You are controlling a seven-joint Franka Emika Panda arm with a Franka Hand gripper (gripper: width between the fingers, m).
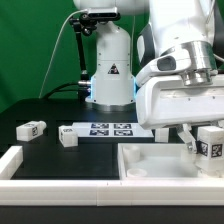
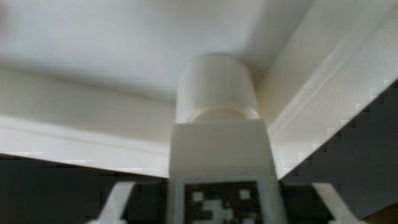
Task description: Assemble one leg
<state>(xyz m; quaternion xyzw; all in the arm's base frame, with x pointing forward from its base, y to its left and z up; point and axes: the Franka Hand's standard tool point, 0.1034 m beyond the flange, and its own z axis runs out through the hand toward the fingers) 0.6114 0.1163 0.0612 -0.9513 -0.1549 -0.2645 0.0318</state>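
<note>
Wrist view: claw (image 2: 221, 202) pinching the leg (image 2: 222, 125) at its tagged end.
Looks light, rigid, slick plastic; I hold the flat sides.

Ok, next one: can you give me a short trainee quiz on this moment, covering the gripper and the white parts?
1. True or false: the gripper is shut on a leg.
2. How many loose legs show on the black table in the exterior view? A) one B) three C) four
3. Fill in: in the wrist view, the held leg's round end points toward an inner corner of the large white ___.

Key: 1 true; 2 B; 3 square piece.
</note>
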